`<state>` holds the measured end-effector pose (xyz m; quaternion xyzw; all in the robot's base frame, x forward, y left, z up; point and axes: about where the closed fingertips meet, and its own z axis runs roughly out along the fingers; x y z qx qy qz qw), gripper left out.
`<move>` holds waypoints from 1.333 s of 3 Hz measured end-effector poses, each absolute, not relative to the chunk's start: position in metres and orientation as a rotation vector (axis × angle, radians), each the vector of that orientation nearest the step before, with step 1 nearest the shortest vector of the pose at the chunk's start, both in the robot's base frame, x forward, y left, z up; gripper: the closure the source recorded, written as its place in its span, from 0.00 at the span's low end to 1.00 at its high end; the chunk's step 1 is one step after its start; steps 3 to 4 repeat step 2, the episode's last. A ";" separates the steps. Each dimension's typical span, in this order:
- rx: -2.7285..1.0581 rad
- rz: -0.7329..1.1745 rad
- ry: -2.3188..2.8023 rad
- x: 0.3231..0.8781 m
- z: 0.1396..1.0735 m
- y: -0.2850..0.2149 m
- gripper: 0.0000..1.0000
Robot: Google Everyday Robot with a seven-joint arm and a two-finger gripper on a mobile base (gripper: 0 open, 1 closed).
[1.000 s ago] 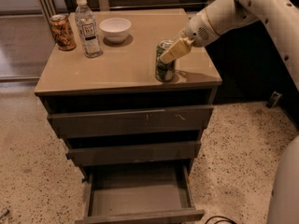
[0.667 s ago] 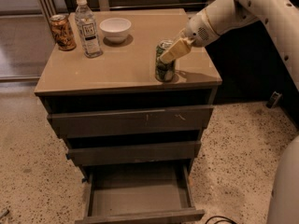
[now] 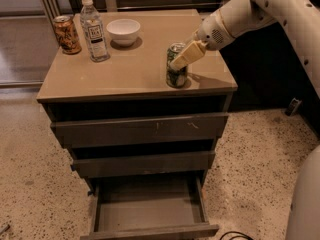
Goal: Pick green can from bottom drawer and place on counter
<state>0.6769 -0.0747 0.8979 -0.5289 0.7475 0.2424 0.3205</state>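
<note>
Counter (image 3: 135, 69) fills mid-frame atop the cabinet. Bottom drawer (image 3: 150, 211) is pulled out at bottom centre, floor bare. White arm (image 3: 240, 14) comes in from upper right. Gripper (image 3: 182, 58) is open at the top of the green can (image 3: 176, 76), which stands upright on the counter near the front-right corner. Upper left, well apart from it: water bottle (image 3: 94, 31), white bowl (image 3: 123, 30), orange-brown can (image 3: 66, 34).

Lighting: dim, warm, from upper left of frame.
Glare: soft sheen over counter (image 3: 135, 69).
Shadows: 1 short shadow falls right of green can (image 3: 176, 75), beside the pale, well-lit gripper (image 3: 182, 59) at centre right. Drawer gaps and upper right background near black. Bottom drawer (image 3: 150, 213) floor murky.
</note>
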 end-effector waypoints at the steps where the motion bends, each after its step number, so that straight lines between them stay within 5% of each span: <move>1: -1.390 0.637 1.964 0.677 0.898 -0.075 0.00; 4: -1.390 0.637 1.964 0.677 0.898 -0.075 0.00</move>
